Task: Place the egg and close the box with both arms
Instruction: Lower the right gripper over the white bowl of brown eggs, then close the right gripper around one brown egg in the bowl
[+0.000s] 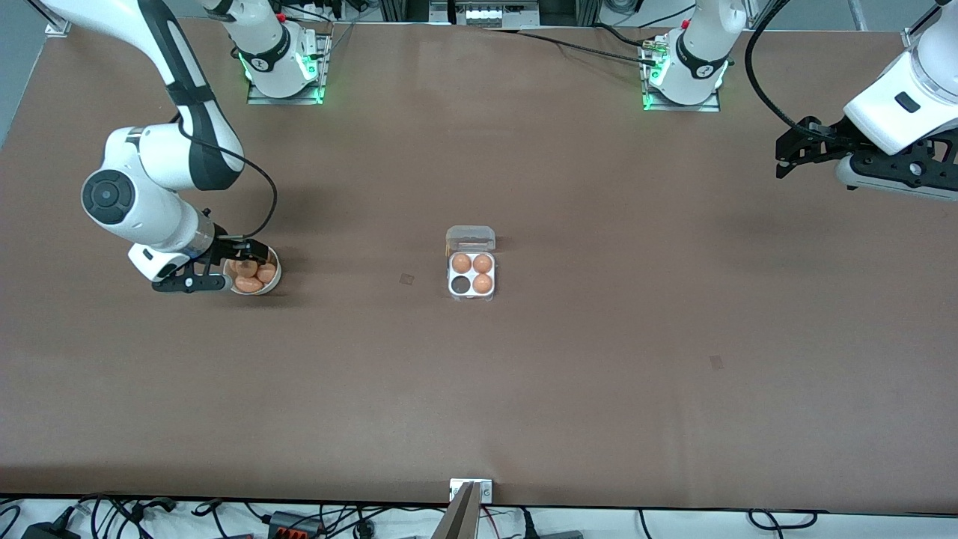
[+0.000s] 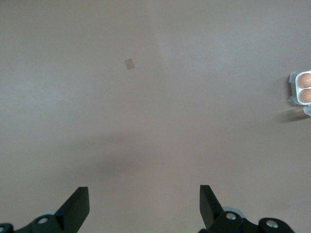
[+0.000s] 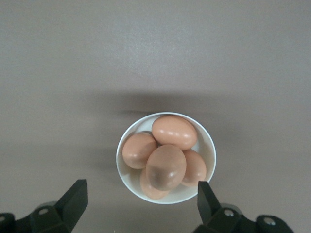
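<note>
The box (image 1: 471, 274) is a white four-cup carton at the table's middle, its clear lid (image 1: 470, 239) open. It holds three orange-brown eggs, and one cup (image 1: 457, 284) is empty. A round white bowl (image 1: 274, 281) toward the right arm's end holds several eggs. My right gripper (image 1: 253, 255) is over this bowl, open and empty. In the right wrist view the bowl (image 3: 206, 145) and its top egg (image 3: 166, 166) lie just ahead of my open right gripper (image 3: 141, 190). My left gripper (image 1: 780, 159) waits open and empty in the air at the left arm's end; in its wrist view (image 2: 144, 195) only bare table lies between its fingers.
The box's edge with two eggs (image 2: 303, 88) shows at the rim of the left wrist view. A small tape patch (image 1: 406, 279) lies between bowl and box, and another (image 1: 716, 362) nearer the front camera toward the left arm's end. The arm bases (image 1: 284, 67) stand along the table's back edge.
</note>
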Controlling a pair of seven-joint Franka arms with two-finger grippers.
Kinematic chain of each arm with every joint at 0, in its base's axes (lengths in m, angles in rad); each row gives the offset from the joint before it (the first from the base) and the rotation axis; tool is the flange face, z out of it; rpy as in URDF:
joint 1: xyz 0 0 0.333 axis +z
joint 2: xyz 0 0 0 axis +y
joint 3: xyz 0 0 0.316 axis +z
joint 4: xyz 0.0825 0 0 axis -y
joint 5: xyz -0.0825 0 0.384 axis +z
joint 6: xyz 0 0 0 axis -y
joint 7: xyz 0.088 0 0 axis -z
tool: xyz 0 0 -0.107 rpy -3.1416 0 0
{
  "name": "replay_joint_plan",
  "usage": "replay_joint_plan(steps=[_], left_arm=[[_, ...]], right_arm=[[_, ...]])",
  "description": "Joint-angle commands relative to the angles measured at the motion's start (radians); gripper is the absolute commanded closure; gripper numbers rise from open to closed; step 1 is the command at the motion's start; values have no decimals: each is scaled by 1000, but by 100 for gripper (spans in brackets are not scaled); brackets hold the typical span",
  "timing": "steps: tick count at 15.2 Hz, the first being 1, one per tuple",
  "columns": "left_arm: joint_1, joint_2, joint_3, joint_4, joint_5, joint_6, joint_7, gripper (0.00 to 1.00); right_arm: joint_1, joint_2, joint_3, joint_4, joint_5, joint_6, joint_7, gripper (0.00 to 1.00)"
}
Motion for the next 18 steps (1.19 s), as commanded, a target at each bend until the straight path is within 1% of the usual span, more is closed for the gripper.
replay_joint_plan(steps=[1,6,10,14,18], left_arm=[[-1,16,-2,35,19,-20,11,0],[-1,18,-2,35,19,-20,11,0],[-1,18,-2,35,19,-20,10,0],[-1,18,-2,35,19,-20,10,0],[-1,16,-2,35,19,-20,10,0]], right_arm=[[-4,-1,-4,-62,-10,86,-7,0],[-5,5,-10,-105,-10,131,-7,0],[-22,5,-12,-110,-11,132,-9,0],[-46,34,-12,-110,-13,181,-15,0],[-48,45,-12,-108,-13,189,-14,0]])
